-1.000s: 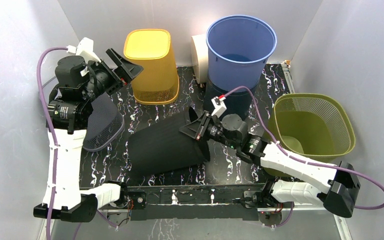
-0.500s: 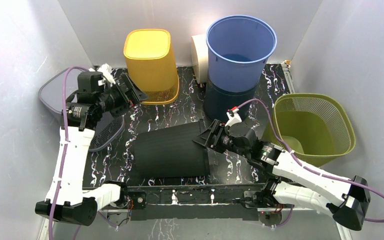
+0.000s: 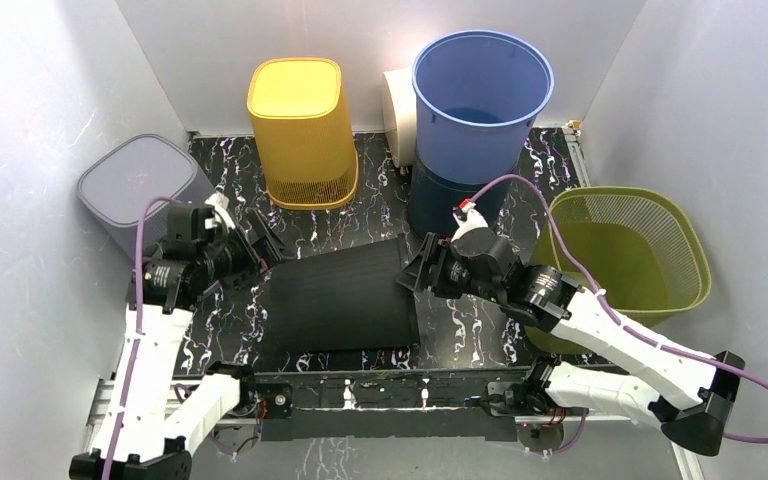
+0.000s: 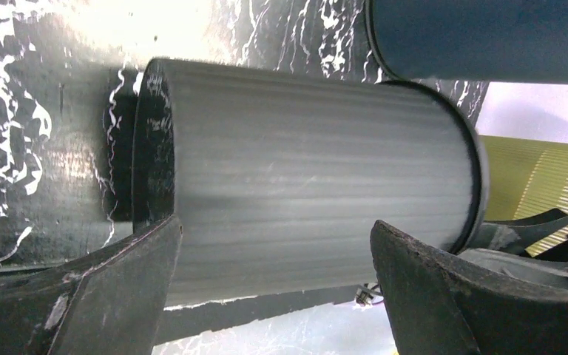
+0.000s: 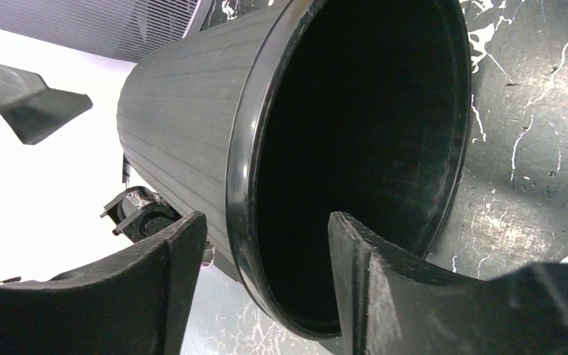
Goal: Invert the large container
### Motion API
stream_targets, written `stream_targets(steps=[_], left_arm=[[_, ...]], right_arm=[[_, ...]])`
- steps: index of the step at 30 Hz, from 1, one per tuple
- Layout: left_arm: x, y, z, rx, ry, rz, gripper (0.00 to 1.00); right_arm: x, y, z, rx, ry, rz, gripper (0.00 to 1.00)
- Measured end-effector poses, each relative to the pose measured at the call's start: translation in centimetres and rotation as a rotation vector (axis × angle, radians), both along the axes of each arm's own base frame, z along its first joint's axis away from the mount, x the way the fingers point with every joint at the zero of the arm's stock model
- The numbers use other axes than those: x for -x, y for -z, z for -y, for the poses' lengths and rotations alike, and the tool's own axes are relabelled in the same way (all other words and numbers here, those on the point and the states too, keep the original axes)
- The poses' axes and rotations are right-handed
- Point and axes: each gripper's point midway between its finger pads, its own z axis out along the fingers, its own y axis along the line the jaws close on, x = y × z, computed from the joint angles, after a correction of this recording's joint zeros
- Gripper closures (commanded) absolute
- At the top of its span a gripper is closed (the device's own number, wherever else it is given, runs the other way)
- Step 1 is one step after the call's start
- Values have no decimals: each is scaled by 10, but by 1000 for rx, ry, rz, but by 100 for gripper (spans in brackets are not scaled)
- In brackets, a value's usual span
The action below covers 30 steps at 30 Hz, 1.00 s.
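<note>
The large black ribbed bin (image 3: 338, 298) lies on its side on the marbled black mat, base to the left and open mouth to the right. My right gripper (image 3: 415, 270) is open and straddles the bin's rim (image 5: 248, 185), one finger inside the mouth and one outside, with gaps on both sides. My left gripper (image 3: 268, 243) is open wide, raised beside the bin's base end. In the left wrist view the bin's side (image 4: 303, 170) fills the space beyond the fingers (image 4: 129, 281). Nothing is gripped.
A yellow basket (image 3: 300, 130) and a blue bin (image 3: 480, 95), stacked on a dark blue one (image 3: 455, 205), stand at the back. An olive mesh basket (image 3: 625, 250) is at the right, a grey bin (image 3: 140, 190) at the left. White walls enclose the mat.
The left arm has swung down from high at the back left to the bin's base end. The bin has settled from tilted to flat. The right gripper has shifted right at the rim.
</note>
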Motion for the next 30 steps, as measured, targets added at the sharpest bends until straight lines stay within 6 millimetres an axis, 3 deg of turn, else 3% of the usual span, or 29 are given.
stream_targets(steps=[7,12,19,23,30], left_arm=[[23,40,10,86,-10,-97,2],[21,47,20,136,15,-124,2],[7,41,23,155,31,-98,2],[-2,23,25,173,30,-55,2],[-39,-64,24,162,80,181,1]], right_arm=[[-1,3,5,36,3,12,76],[0,-1,4,25,-1,22,97],[-1,0,4,-8,8,29,100],[-1,2,5,-52,28,23,100],[2,20,-11,-196,29,-52,100]])
